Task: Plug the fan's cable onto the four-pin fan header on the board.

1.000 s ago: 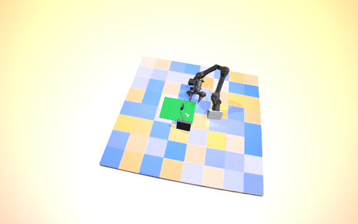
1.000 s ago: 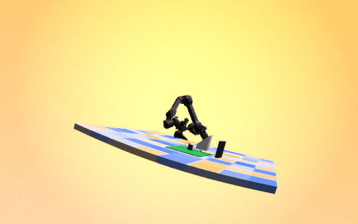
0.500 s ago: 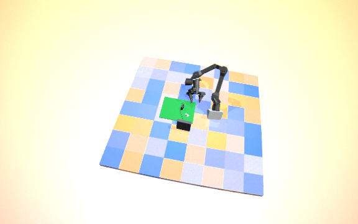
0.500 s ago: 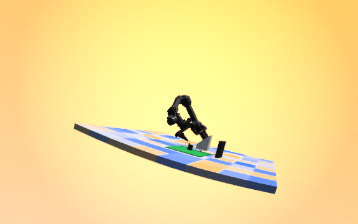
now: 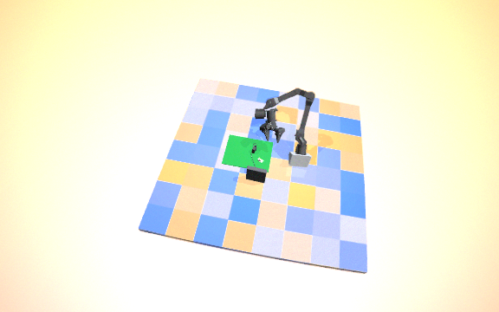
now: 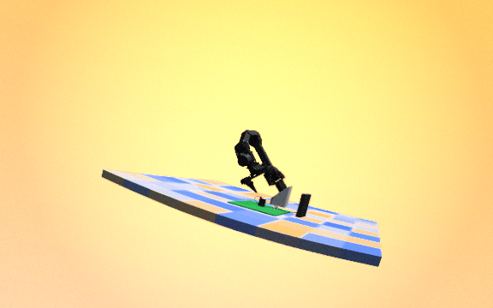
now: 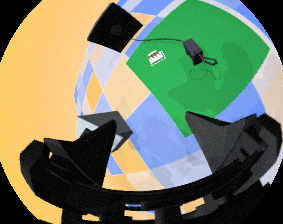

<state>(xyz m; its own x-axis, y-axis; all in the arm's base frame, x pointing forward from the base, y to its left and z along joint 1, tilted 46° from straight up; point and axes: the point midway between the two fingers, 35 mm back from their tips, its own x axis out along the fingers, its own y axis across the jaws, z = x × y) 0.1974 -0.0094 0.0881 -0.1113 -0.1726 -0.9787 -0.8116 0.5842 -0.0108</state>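
The cable's plug, a small black block (image 5: 254, 148) (image 6: 262, 202) (image 7: 193, 51) with a thin dark loop at one end, is on the green board (image 5: 236, 152) (image 6: 244, 204) (image 7: 232, 30), apart from the header. The white four-pin header (image 5: 260, 159) (image 7: 155, 57) is near the board's edge on the fan's side, its pins uncovered. A thin cable (image 7: 159, 39) runs from the fan to the plug. My gripper (image 5: 273, 140) (image 6: 249, 187) (image 7: 151, 119) is wide open and empty. It hangs above the table beside the board, on the side away from the fan, touching nothing.
The black fan (image 5: 255, 175) (image 6: 303, 205) (image 7: 115, 28) stands upright just off the board's edge, close to the header. The arm's grey base (image 5: 300, 159) (image 6: 282, 198) is on the checkered table (image 5: 243, 234) (image 6: 341, 244), to the right of the board in the top view.
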